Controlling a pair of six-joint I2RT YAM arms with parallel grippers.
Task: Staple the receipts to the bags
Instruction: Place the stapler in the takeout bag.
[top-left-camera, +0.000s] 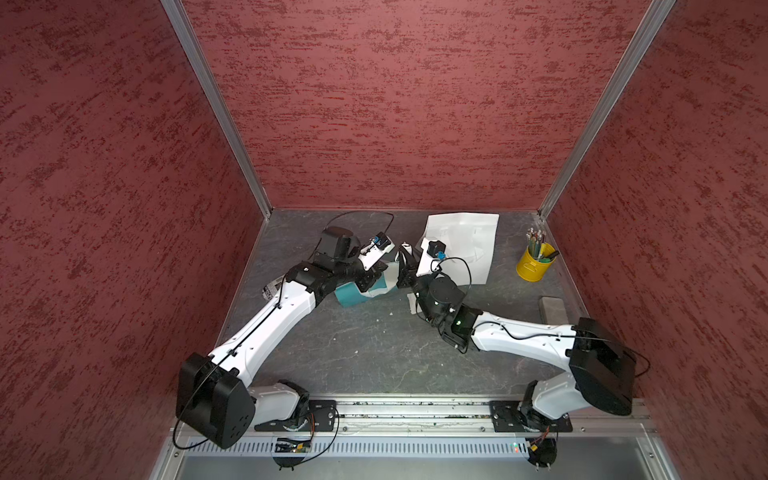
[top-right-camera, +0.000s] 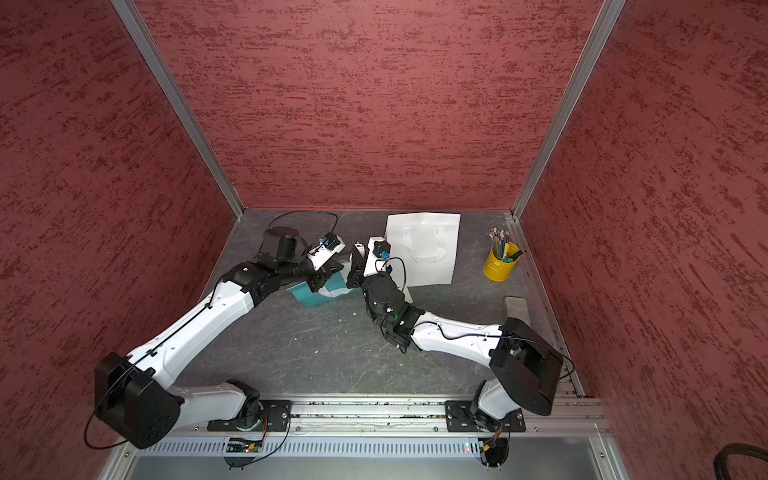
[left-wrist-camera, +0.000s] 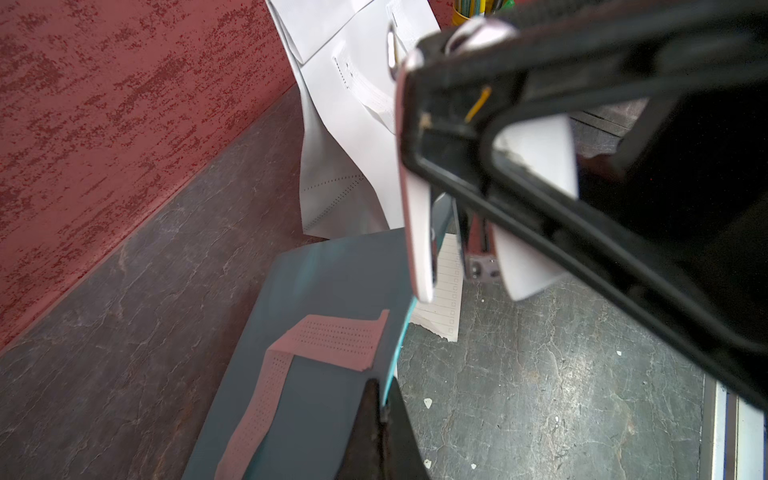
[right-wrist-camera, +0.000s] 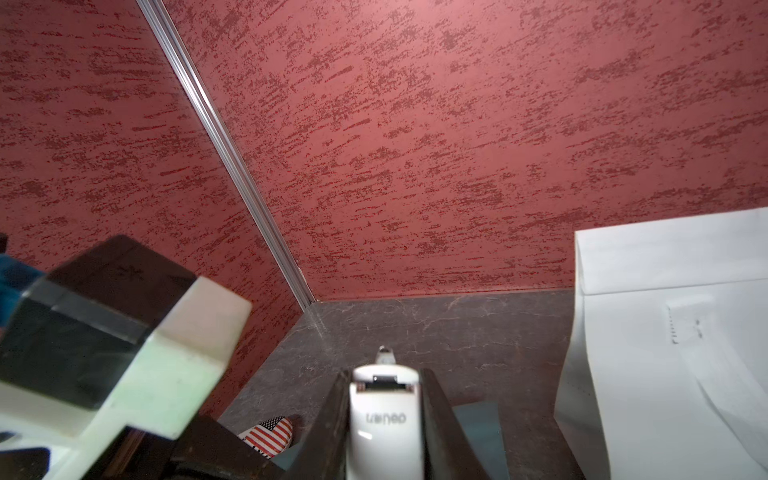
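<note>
The teal bag (top-left-camera: 353, 293) (left-wrist-camera: 324, 291) is lifted at one edge, with my left gripper (left-wrist-camera: 384, 399) (top-left-camera: 376, 279) shut on that edge; its white handle (left-wrist-camera: 332, 336) lies flat on it. My right gripper (right-wrist-camera: 384, 399) (top-left-camera: 404, 255) is shut on the small white stapler (right-wrist-camera: 384, 419) (left-wrist-camera: 415, 232). The stapler's mouth sits over the bag's raised edge. A lined receipt (left-wrist-camera: 446, 291) hangs at that edge, right by the mouth. The white bag (top-left-camera: 469, 241) (top-right-camera: 424, 249) stands upright at the back, behind the right gripper.
A yellow cup of pencils (top-left-camera: 532, 264) stands at the back right and a grey block (top-left-camera: 552, 307) lies near the right wall. A flag-patterned object (right-wrist-camera: 268, 434) (top-left-camera: 270, 291) lies by the left forearm. A white paper scrap (top-left-camera: 412, 301) shows beside the right wrist. Red walls enclose three sides.
</note>
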